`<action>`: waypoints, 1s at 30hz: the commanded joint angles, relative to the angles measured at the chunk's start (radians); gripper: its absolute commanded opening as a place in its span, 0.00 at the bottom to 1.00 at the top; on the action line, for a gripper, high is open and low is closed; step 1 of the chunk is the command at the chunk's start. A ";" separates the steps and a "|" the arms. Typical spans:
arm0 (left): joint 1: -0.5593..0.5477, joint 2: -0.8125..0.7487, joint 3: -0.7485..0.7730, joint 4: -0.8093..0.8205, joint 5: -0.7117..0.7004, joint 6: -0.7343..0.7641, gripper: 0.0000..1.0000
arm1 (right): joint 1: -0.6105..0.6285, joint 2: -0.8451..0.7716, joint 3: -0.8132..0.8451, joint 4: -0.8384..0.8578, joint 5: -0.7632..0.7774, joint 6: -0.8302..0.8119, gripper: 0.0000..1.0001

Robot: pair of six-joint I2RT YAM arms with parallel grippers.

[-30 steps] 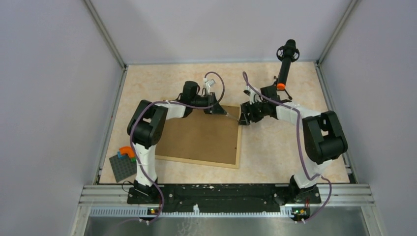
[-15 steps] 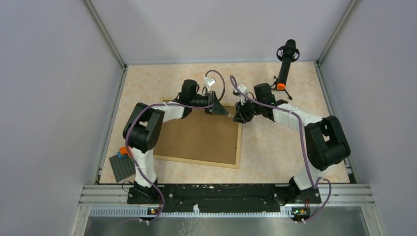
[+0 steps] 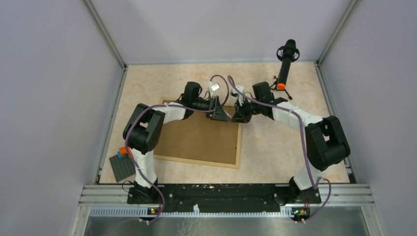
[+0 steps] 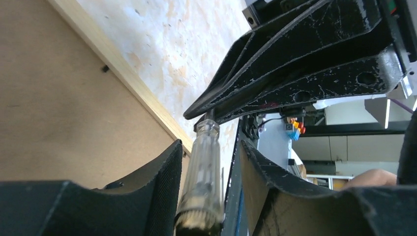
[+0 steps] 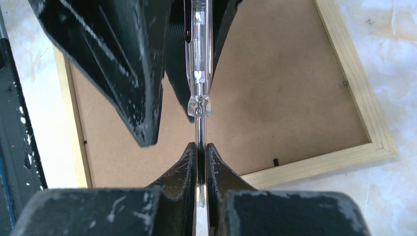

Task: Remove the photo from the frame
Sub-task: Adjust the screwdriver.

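The frame (image 3: pixel 238 147) lies back side up on the table, its brown backing board (image 3: pixel 201 137) facing me; the photo is hidden under it. Above the frame's far right corner the two grippers meet tip to tip. A screwdriver with a clear handle (image 4: pixel 204 167) runs between them. My right gripper (image 5: pixel 199 150) is shut on its metal shaft (image 5: pixel 199 130). My left gripper (image 4: pixel 211 147) stands open around the handle, with a gap on one side. The frame's wooden edge (image 5: pixel 354 98) and board (image 5: pixel 275 88) lie below.
A dark grey studded baseplate (image 3: pixel 123 168) with small coloured bricks (image 3: pixel 126 151) sits at the near left. A black microphone on a stand (image 3: pixel 285 64) rises at the far right. Grey walls enclose the table, and a metal rail (image 3: pixel 226 194) runs along the near edge.
My right gripper has moved left to the screwdriver and shut on its shaft. The left gripper's jaws have widened off the handle.
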 commanded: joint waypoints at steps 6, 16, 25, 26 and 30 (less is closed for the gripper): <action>-0.030 -0.023 0.007 0.096 0.034 -0.037 0.51 | 0.017 -0.018 0.049 -0.024 -0.060 -0.034 0.00; 0.004 -0.024 -0.009 0.144 0.028 -0.087 0.53 | 0.019 -0.043 0.015 -0.026 -0.066 -0.054 0.00; -0.034 -0.012 -0.004 0.119 0.030 -0.051 0.41 | 0.031 -0.028 0.027 -0.007 -0.065 -0.049 0.00; -0.034 -0.006 -0.003 0.121 0.028 -0.055 0.38 | 0.033 -0.029 0.026 -0.005 -0.066 -0.049 0.00; -0.034 0.009 -0.003 0.142 0.020 -0.076 0.21 | 0.036 -0.031 0.025 -0.003 -0.064 -0.051 0.00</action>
